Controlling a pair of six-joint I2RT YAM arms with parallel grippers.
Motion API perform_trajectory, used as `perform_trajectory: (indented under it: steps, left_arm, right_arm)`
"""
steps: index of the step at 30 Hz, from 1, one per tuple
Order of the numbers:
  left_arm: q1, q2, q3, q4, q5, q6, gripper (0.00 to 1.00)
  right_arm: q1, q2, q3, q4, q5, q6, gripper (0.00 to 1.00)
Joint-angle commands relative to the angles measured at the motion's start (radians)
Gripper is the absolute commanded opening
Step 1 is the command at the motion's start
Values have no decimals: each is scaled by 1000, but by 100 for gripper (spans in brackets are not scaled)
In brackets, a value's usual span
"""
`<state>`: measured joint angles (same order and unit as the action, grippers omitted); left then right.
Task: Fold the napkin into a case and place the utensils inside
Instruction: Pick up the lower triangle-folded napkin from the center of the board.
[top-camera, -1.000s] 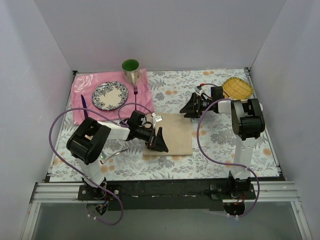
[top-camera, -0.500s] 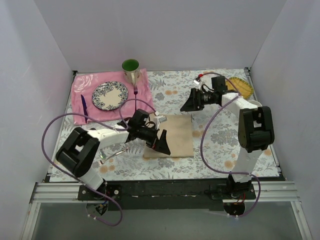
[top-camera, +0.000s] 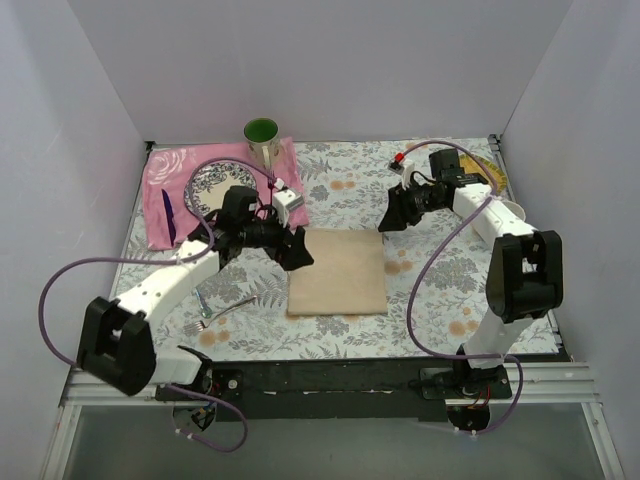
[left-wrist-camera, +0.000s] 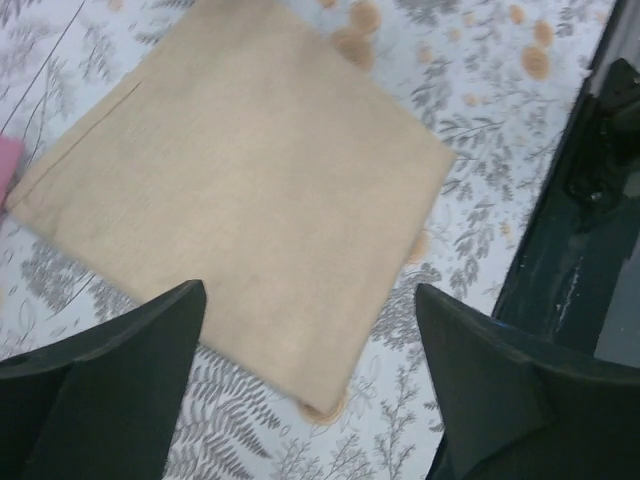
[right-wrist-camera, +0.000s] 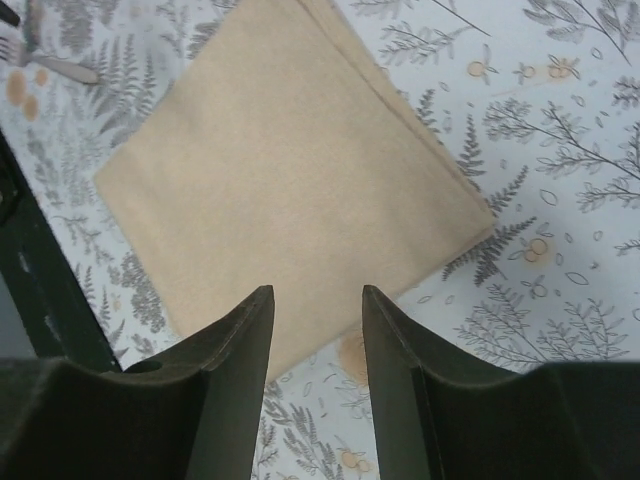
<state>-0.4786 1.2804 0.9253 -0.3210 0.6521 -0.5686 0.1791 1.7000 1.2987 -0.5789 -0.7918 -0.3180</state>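
Note:
The beige napkin (top-camera: 337, 271) lies flat as a folded square at the table's middle, also seen in the left wrist view (left-wrist-camera: 240, 180) and the right wrist view (right-wrist-camera: 290, 170). My left gripper (top-camera: 299, 252) hovers at its far left corner, jaws wide open (left-wrist-camera: 310, 293) and empty. Off the far right corner my right gripper (top-camera: 386, 220) hangs with its jaws (right-wrist-camera: 317, 293) narrowly apart, nothing between them. A pale metal fork (top-camera: 230, 309) lies left of the napkin, its handle showing in the right wrist view (right-wrist-camera: 62, 67). I cannot make out the spoon.
A pink mat (top-camera: 290, 183) at the back left carries a patterned plate (top-camera: 207, 185), a green cup (top-camera: 262, 137) and a dark purple utensil (top-camera: 168, 213). A yellow dish (top-camera: 492, 172) sits at the back right. The black frame rail (top-camera: 330, 378) runs along the near edge.
My left gripper has moved from the napkin's near left edge up to its far left corner. The right gripper has drawn back to the right. Both pairs of jaws have narrowed; the napkin has not moved.

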Motion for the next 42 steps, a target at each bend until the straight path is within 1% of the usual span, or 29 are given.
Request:
perform_trajectory:
  steps: [1,3,4,5,8,11,12,13,14,16,17,20,21,25,28,30,33,35,36,37,38,39,41,42]
  left_arm:
    - [123,216,130,-64,-37,67,74]
    - [155,304,223,-95,-34,53,68]
    - [158,359,242,-102,-38,47,66]
    - [159,376,247,-95,-52,26,65]
    - [155,392,196,-35,-66,23,65]
    - [146,421,170,-13,-89,71,65]
    - [140,431,170,-15,-91,110,65]
    - [130,442,172,-15,-100,125,63]
    - [123,451,170,-19,-112,139,56]
    - [91,470,162,-24,-155,176,52]
    - [77,471,150,-29,-170,185,44]
    - [20,455,100,-23,-236,220,36]
    - [-6,447,86,-23,-249,231,32]
    - [-75,410,24,-38,-292,262,27]
    - [-127,386,-6,-85,-302,265,22]
    - [-159,367,-26,-116,-296,250,22]
    - [-173,317,-62,-138,-289,213,21]
    - [-164,301,-46,-162,-287,194,23]
    - [-122,284,-31,-176,-228,184,25]
    - [-92,278,-7,-191,-174,170,28]
    - [-59,272,39,-214,-136,164,36]
    - [-2,267,71,-228,-61,168,41]
    - [37,270,134,-240,-45,196,49]
    - [64,287,153,-239,-37,208,51]
  right_arm:
    - [-1,146,105,13,121,31,48]
    - [-3,193,134,8,146,77,48]
    - [-1,223,142,11,151,89,48]
    - [-1,231,137,23,152,102,48]
    - [6,245,132,63,147,112,49]
    - [25,254,123,70,144,114,48]
    - [36,254,108,73,144,117,48]
    - [39,257,96,86,147,122,48]
    - [40,259,85,94,157,131,48]
    - [46,268,54,117,172,132,47]
    - [45,271,45,128,183,134,47]
    - [46,277,8,157,197,142,45]
    - [49,279,2,160,197,142,43]
    - [57,264,-39,163,200,132,38]
    - [65,234,-67,142,194,105,37]
    - [72,213,-104,119,189,89,36]
    - [79,155,-168,90,152,73,36]
    - [79,101,-197,71,119,56,38]
    - [74,84,-205,65,105,47,41]
    - [71,57,-200,51,94,37,42]
    - [69,49,-190,42,89,8,44]
    - [65,43,-153,33,89,-10,48]
    - [63,50,-107,16,111,-68,53]
    - [63,58,-83,13,120,-87,59]
